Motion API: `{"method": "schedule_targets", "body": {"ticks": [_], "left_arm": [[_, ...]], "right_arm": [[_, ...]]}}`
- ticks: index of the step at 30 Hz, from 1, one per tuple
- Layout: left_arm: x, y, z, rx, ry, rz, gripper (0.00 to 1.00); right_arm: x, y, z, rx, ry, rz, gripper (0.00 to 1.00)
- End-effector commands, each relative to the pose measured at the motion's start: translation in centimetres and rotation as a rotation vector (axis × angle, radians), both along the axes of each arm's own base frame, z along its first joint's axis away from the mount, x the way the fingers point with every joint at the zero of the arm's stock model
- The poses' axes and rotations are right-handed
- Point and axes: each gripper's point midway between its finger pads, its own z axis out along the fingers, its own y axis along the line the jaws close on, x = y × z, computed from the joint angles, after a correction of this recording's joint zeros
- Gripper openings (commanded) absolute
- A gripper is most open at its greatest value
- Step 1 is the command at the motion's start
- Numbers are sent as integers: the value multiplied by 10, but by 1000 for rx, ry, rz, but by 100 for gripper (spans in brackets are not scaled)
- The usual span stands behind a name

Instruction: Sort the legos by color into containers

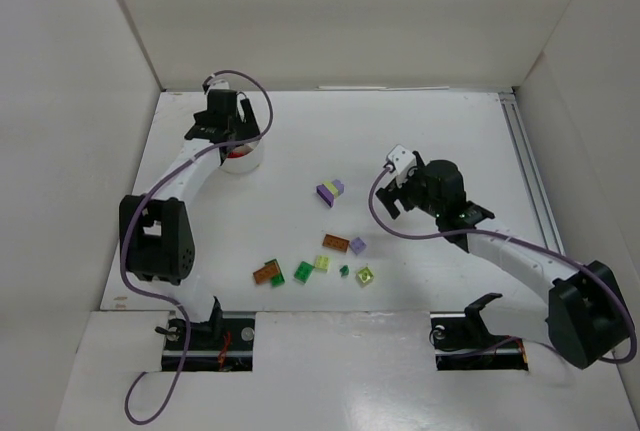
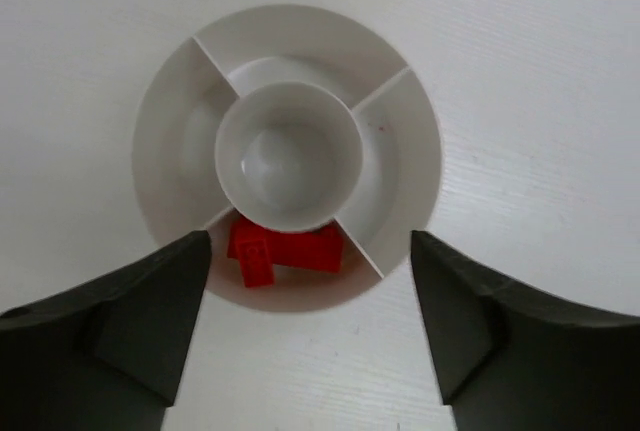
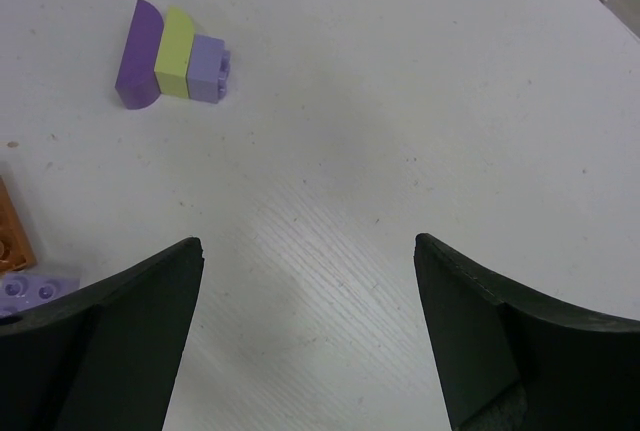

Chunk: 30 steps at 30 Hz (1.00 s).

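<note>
— Where's the left claw (image 2: 310, 246)?
— Straight over the small round white divided dish (image 2: 290, 23), at the upper left of the top view. Its two dark fingers stand wide apart with nothing between them, so it grips nothing.
— And the dish?
— Red plastic bricks (image 2: 285, 251) lie in the wedge at the bottom of the left wrist view, right under the gap between the fingers. The other wedges and the centre cup look bare. I'd judge that wedge is the red one, which is why the claw sits lined up over it.
— The right claw (image 3: 308, 251)?
— Open too, and empty, hovering over bare white surface (image 3: 420, 101). At the upper left of its view lies a row of purple, yellow-green and lilac bricks (image 3: 170, 54), pressed side by side. Whether they are clipped together I cannot tell.
— What's unsorted?
— That row, and a loose scatter of orange, green, yellow-green and lilac bricks (image 1: 303, 271) at lower centre of the top view, well apart from the dish.
— Anything in the way?
— Nothing stands between scatter and dish. The scattered bricks lie close together, though, so wide fingers may nudge neighbours, and the three-colour row fits no single wedge.
</note>
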Motion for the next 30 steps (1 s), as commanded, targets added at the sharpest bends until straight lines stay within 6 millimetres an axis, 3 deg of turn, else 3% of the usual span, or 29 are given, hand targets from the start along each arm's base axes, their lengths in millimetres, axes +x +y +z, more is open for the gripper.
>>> {"method": "schedule_targets", "body": {"ticks": [1, 2, 3, 4, 6, 7, 10, 11, 12, 14, 16, 22, 30], "left_arm": [[-16, -22, 47, -112, -140, -118, 83], [-23, -34, 49, -143, -153, -168, 95], [-30, -49, 51, -180, -166, -230, 100], [-40, -56, 41, -201, -158, -250, 100], [-59, -76, 46, -231, -168, -287, 100], [-67, -79, 36, -240, -146, -289, 100], [-90, -90, 31, -260, -128, -297, 100], [-101, -88, 16, -257, -91, -282, 100], [-107, -85, 21, -276, -108, -259, 100], [-124, -88, 5, -288, -74, -274, 100], [-139, -94, 3, -313, -77, -278, 100], [-148, -101, 1, -338, -87, -304, 100], [-146, -102, 5, -332, -97, -311, 100]], "right_arm": [[0, 9, 24, 37, -64, 42, 90], [0, 12, 17, 22, -52, 55, 90], [-2, 16, 13, 17, -42, 67, 90], [-5, 25, 12, 12, -40, 88, 89], [-9, 39, 2, -9, -18, 127, 88], [-11, 46, 1, -11, -14, 145, 88], [-30, 73, -14, -60, 28, 241, 88], [-43, 86, -19, -81, 41, 291, 88], [-51, 91, -25, -100, 68, 317, 86], [-60, 94, -35, -138, 86, 322, 86], [-71, 94, -52, -162, 144, 327, 86], [-97, 97, -84, -196, 268, 345, 86], [-90, 82, -106, -253, 314, 199, 84]]}}
